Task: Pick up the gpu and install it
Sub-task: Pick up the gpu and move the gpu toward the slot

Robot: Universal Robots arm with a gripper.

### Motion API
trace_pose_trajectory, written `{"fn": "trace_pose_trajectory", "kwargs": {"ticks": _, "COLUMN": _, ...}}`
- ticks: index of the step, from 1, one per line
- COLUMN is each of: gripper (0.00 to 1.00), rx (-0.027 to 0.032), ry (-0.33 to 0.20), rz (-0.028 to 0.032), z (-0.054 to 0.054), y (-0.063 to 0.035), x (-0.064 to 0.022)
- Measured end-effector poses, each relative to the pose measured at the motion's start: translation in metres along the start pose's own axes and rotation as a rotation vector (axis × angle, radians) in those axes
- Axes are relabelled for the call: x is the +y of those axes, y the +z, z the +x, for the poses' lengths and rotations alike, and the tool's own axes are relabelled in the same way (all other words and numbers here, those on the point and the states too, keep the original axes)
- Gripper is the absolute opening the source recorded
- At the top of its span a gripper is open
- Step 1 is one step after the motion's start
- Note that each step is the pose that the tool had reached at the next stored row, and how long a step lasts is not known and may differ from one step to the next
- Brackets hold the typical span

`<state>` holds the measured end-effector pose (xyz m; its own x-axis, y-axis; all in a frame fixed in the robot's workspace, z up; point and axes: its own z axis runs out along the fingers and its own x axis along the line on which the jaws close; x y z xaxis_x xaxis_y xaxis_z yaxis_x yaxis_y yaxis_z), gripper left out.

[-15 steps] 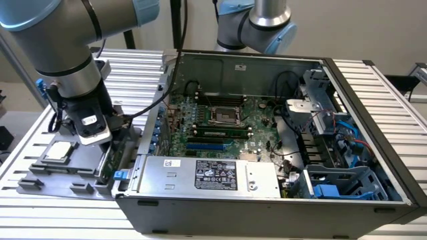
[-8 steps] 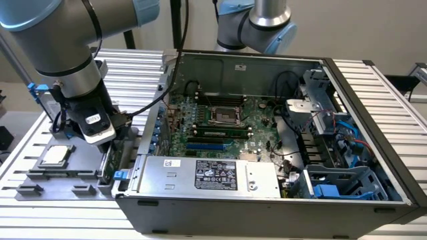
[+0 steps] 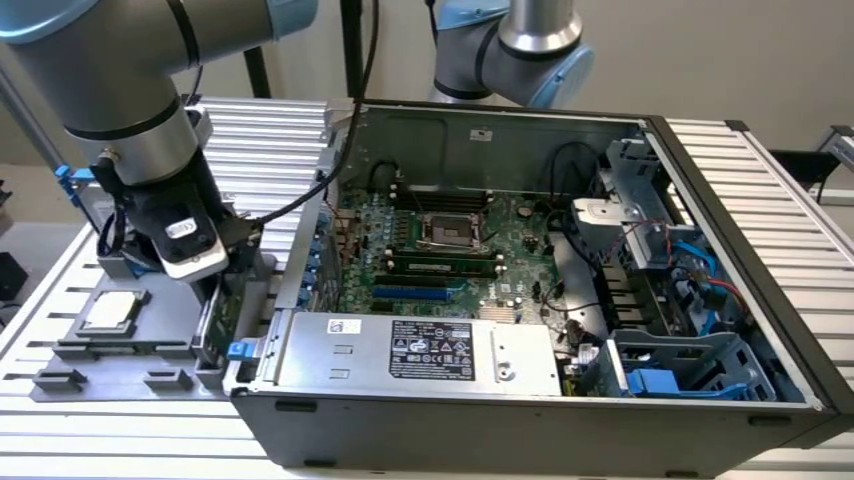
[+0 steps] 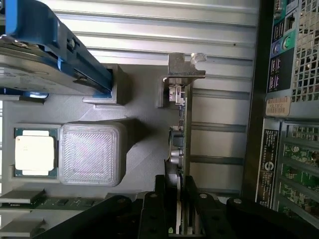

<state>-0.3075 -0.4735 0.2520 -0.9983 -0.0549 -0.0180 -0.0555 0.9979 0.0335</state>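
On the exterior view's left of the computer case [image 3: 534, 430] a parts tray [image 3: 120, 352], graphics card [image 4: 183, 124] on edge in it just beside the case, processor [image 3: 110, 312] farther from the case.

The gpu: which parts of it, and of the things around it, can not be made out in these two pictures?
Exterior view: the arm's wrist covers the upper part of the gpu; a narrow strip of it shows.
Wrist view: the gpu is seen edge-on, so neither face can be read, and the gripper covers one end.
Wrist view: the hard drive is cut off by the picture's edge.
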Motion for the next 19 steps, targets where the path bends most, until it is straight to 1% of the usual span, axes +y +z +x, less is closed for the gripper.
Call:
{"fn": "trace_pose_trajectory", "kwargs": {"ticks": 3, "gripper": 0.27, "rx": 0.0005, "ry": 0.000, "rz": 0.0001, "z": 0.000, "y": -0.0115, "x": 0.0004}}
{"fn": "trace_pose_trajectory", "kwargs": {"ticks": 11, "gripper": 0.27, "rx": 0.0027, "ry": 0.000, "rz": -0.0001, "z": -0.001, "y": -0.0478, "x": 0.0015}}
{"fn": "trace_pose_trajectory", "kwargs": {"ticks": 19, "gripper": 0.27, "rx": 0.0034, "ry": 0.000, "rz": -0.0001, "z": -0.007, "y": -0.0841, "x": 0.0025}}
